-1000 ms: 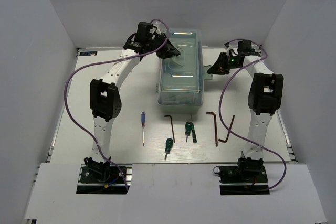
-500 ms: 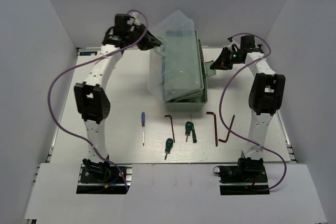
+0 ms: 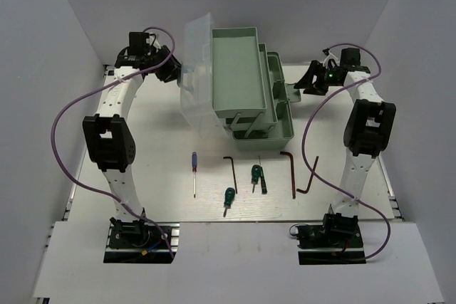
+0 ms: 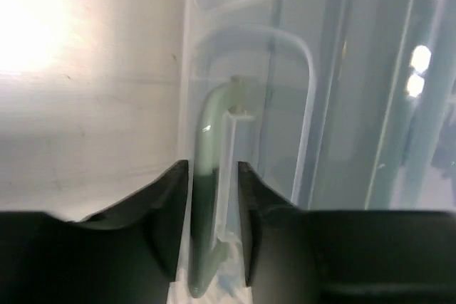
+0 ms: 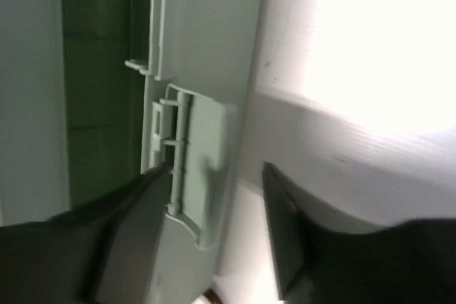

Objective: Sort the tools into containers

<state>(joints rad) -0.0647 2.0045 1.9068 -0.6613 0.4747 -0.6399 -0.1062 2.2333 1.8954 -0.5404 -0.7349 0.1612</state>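
The toolbox [image 3: 242, 97] stands wide open at the far middle of the counter [image 3: 164, 140]. Its clear lid [image 3: 196, 69] is thrown over to the left, and the green trays are fanned out in steps. The upper tray [image 3: 235, 69] sits high and to the left, and the lower tray [image 3: 283, 132] is exposed at the right and near side. As far as the overhead view shows, both are bare inside.

The left tool [image 4: 211, 169] is loose around the pale green handle [image 4: 206, 133], with one finger on each side, out by the lid's left edge. Over on the box's right flank, the right tool [image 5: 214, 169] has its fingers apart and straddles the small latch [image 5: 206, 126]. Whether either finger actually touches it, the wrist view does not settle.

So the opening looks done, and the sorting itself has not begun. Every tool lies in a loose row on the counter, nearer the arms than the box:
- the blue screwdriver [image 3: 194, 174] at the left
- the green screwdrivers [image 3: 228, 198] [image 3: 256, 175] in the middle
- the hex keys, one [image 3: 233, 169] between the blue screwdriver and the farther green one, and two [image 3: 291, 172] [image 3: 310, 176] at the right end

All seven pieces remain to be picked up and dropped into trays. Neither arm is anywhere near them yet.
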